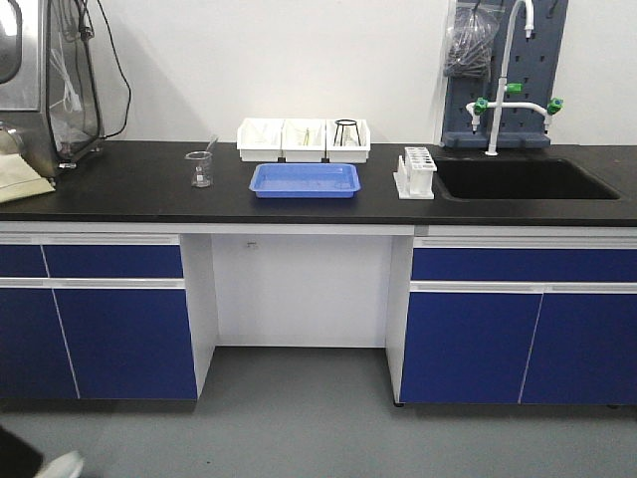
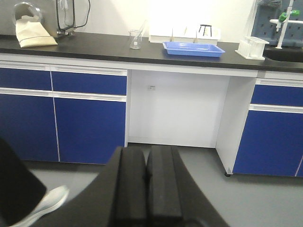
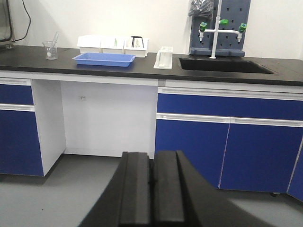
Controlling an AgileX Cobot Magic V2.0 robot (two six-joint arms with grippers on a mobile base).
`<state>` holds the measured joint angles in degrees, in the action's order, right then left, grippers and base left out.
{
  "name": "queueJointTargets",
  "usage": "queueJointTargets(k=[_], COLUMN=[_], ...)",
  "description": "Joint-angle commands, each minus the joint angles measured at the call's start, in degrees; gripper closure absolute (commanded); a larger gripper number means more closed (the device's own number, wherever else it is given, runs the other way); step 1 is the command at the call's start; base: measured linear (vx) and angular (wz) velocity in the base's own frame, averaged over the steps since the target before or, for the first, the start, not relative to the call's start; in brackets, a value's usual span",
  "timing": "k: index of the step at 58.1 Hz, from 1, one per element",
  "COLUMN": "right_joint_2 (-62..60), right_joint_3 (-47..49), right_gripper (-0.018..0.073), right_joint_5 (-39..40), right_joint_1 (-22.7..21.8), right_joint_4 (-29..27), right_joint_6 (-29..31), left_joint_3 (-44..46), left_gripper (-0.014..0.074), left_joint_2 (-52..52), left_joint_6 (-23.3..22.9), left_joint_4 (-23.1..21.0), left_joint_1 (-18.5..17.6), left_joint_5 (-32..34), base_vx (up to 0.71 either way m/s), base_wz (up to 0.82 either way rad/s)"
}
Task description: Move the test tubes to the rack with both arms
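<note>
**Step in hand:** approach, as judged; no transfer has begun. Both wrist views look at the bench [image 1: 119,184] from well back, out over the grey floor [image 1: 299,428].

**Left tool** [image 2: 147,184]: fingers pressed together, holding nothing.

**Right tool** [image 3: 152,189]: fingers together too, empty.

**Rack** [image 1: 416,172]: white, upright on the bench, right of the blue tray [image 1: 305,180] and apart from it, between the tray and the sink [image 1: 518,179]. Whether its holes are filled is too small to tell.

**Test tubes:** not made out at this range. A slender clear thing leans in the beaker [image 1: 200,167] left of the tray and may be one. Others may lie in the white bins [image 1: 304,139] just behind the tray, but their contents are too faint to name.

**Next move, as judged:** bring the base up to the bench in front of the tray, part both tools, and locate the tubes before any reach.

**Surface:** black bench top, level, sparsely set.

**Room:** white wall behind the tray, blue cupboards [image 1: 119,329] below it, and a tap [image 1: 508,80] to its right.
</note>
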<state>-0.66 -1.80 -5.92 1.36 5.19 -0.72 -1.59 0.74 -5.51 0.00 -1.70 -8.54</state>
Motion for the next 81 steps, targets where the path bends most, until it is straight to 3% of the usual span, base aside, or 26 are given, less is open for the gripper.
queueJointTargets(k=[1, 81], right_joint_2=[-0.6, -0.6], right_joint_3=[-0.7, -0.7], right_gripper=[0.0568, 0.0568], right_joint_5=[4.6, 4.6], right_joint_1=[0.1, 0.1], right_joint_4=[0.7, 0.7], right_joint_6=[0.1, 0.1], left_joint_3=[1.5, 1.5], left_gripper=[0.0601, 0.0601], left_joint_2=[0.7, 0.7], left_joint_6=[-0.4, -0.4], left_joint_4=[0.0, 0.0], left_joint_1=[0.1, 0.1], left_joint_5=[4.6, 4.6], base_vx=[0.00, 0.04], base_wz=[0.00, 0.00])
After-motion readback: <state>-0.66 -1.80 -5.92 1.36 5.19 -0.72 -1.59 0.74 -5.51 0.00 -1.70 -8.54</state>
